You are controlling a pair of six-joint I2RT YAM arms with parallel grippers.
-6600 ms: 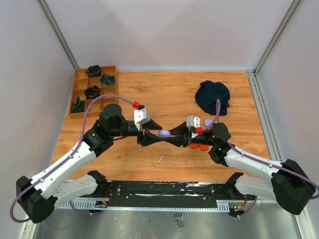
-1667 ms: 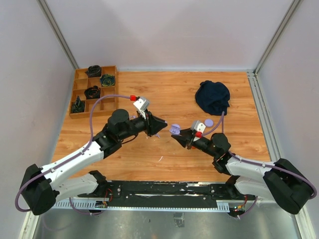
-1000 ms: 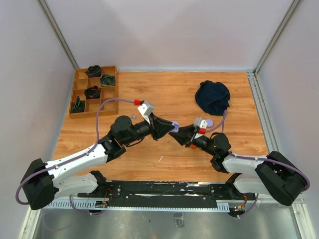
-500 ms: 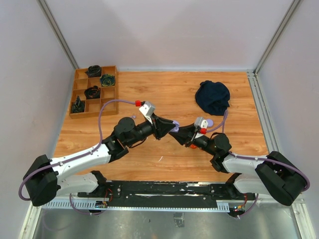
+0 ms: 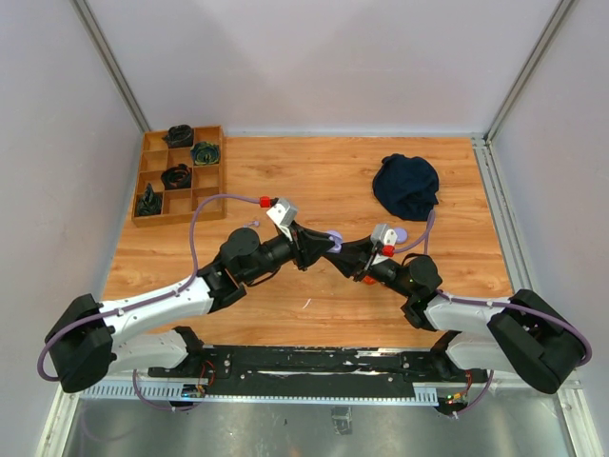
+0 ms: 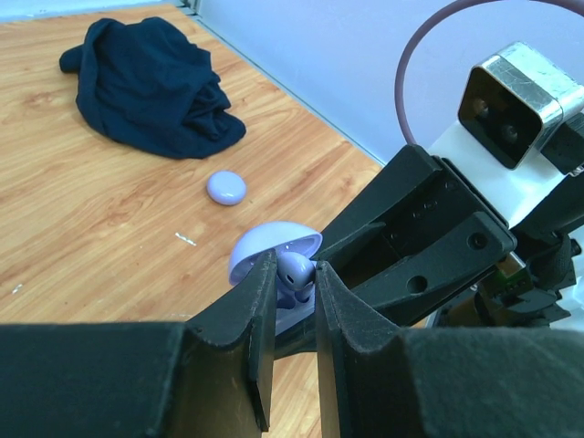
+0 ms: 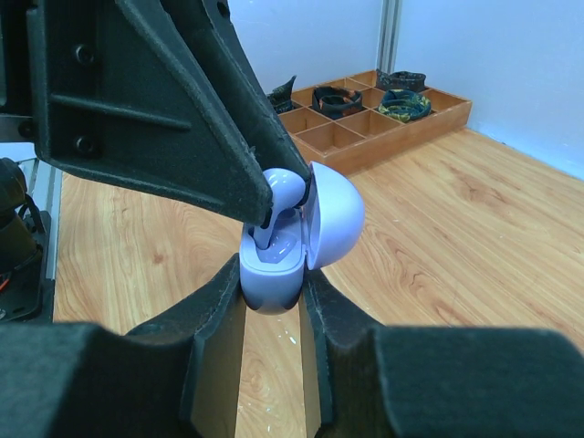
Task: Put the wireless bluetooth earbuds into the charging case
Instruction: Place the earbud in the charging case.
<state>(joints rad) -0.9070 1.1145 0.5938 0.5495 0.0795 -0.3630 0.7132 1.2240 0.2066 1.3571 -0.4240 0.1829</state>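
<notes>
My right gripper (image 7: 272, 294) is shut on the body of a pale lilac charging case (image 7: 271, 272) and holds it above the table with its lid (image 7: 335, 214) open. My left gripper (image 6: 294, 274) is shut on a pale lilac earbud (image 6: 297, 268). The earbud (image 7: 286, 187) is at the case mouth with its stem down inside the case. In the top view the two grippers meet tip to tip at the case (image 5: 333, 242) over the table's middle. No orange-red earbud shows.
A dark blue cloth (image 5: 406, 186) lies at the back right. A round lilac puck (image 5: 399, 232) lies in front of it, and an orange-red piece (image 5: 366, 280) peeks out by the right arm. A wooden compartment tray (image 5: 179, 171) stands at the back left.
My left gripper has moved right with the earbud until it meets the case in my right gripper. In the last half second it has edged slightly closer.
</notes>
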